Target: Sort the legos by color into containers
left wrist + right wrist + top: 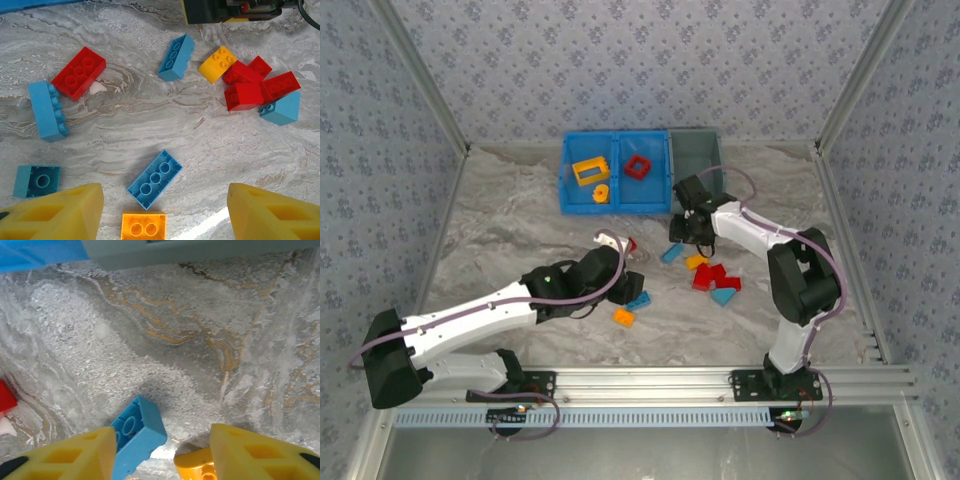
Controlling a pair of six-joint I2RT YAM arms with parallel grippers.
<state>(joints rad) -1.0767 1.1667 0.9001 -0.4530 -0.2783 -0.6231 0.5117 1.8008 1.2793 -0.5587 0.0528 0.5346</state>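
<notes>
L claw (162, 200) wide over orange brick (143, 226); R claw (162, 432) parted, blue brick (137, 432) at its inner edge.

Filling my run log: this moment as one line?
left gripper open over long blue brick | right gripper open over tilted blue brick | red bricks unsorted

Right gripper (162, 440) low over marbled grey table (210, 340), jaws apart. Yellow fingers (65, 457) frame the bottom edge. Blue brick (137, 432) lies tilted on the table between them, close against the left finger, clear gap to the right one. Yellow-orange brick (194, 467) just beside the right finger, partly cut off. Sliver of red brick (6, 396) at left edge. Along the top: blue bin (40, 252) wall, then grey bin (200, 250) wall, joined.
</notes>
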